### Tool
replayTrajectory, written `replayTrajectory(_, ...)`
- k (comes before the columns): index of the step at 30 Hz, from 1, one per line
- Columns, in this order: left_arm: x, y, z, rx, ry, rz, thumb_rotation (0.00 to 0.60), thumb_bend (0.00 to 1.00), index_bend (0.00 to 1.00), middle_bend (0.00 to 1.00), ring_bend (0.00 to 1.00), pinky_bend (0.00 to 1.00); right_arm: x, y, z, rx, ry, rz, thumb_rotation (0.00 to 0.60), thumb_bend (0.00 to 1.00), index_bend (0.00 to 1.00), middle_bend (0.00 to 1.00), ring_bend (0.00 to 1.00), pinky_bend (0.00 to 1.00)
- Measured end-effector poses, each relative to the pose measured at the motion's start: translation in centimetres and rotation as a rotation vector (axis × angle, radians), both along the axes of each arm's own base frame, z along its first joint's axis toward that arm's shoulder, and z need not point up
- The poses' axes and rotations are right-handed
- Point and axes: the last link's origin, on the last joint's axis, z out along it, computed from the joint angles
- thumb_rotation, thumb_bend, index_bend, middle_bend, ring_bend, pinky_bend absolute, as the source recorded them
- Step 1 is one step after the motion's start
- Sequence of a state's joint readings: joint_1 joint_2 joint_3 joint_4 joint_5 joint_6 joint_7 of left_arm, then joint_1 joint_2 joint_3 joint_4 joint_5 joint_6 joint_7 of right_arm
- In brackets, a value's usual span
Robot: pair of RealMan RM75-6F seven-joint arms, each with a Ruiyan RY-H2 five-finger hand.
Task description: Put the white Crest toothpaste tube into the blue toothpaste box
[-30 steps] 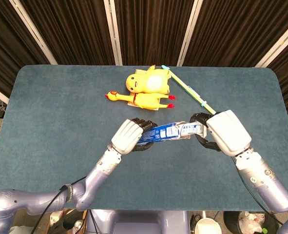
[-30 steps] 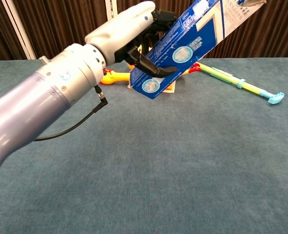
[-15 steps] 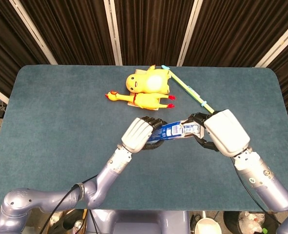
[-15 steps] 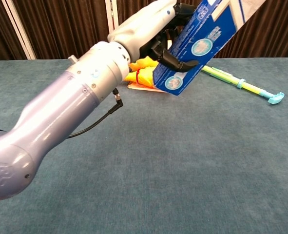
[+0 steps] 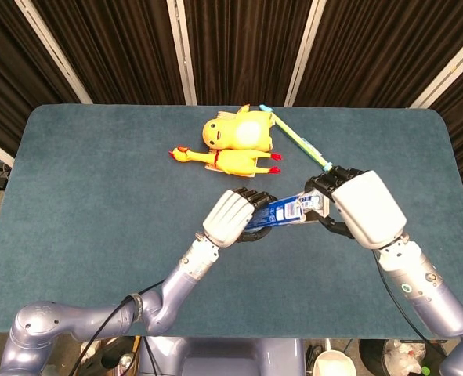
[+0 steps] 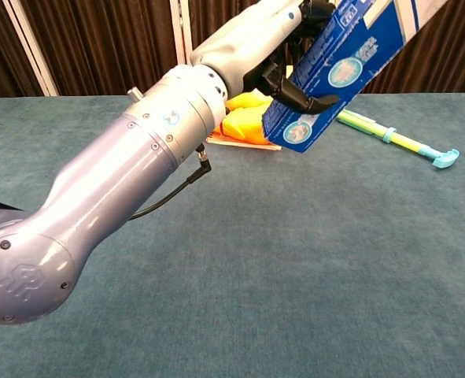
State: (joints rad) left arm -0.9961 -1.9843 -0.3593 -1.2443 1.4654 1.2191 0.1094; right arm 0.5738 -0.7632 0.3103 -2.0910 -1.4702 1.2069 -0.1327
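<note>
Here the blue toothpaste box (image 5: pixel 282 215) is gripped at its lower end by the left hand (image 5: pixel 229 217) and at its upper end by the right hand (image 5: pixel 363 207), and is held tilted above the table (image 5: pixel 82 188); the white tube itself cannot be made out. Wide teal felt is left bare toward the near edge. Glossy cardboard is contrasted with rubbery yellow toys (image 5: pixel 235 141) and a long green-yellow toy tube. Since earlier, both hands have been shifted slightly rightward.
</note>
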Motion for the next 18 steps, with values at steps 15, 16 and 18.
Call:
replayTrajectory(15,0.36,0.13,0.54,0.021,-0.047,-0.005,0.6,0.42,0.39,0.55,0.53,0.55,0.25,0.25,0.64,-0.073,-0.014,0.086,0.6,0.36,0.25,0.5,0.36,0.59)
replayTrajectory(16,0.42,0.14,0.61,0.022,-0.059,-0.005,0.6,0.42,0.39,0.55,0.53,0.55,0.17,0.25,0.66,-0.077,-0.009,0.091,0.6,0.36,0.25,0.5,0.36,0.59)
replayTrajectory(18,0.52,0.16,0.74,0.021,-0.084,-0.003,0.6,0.42,0.38,0.55,0.53,0.55,0.04,0.24,0.69,-0.084,-0.001,0.097,0.6,0.36,0.25,0.5,0.36,0.59)
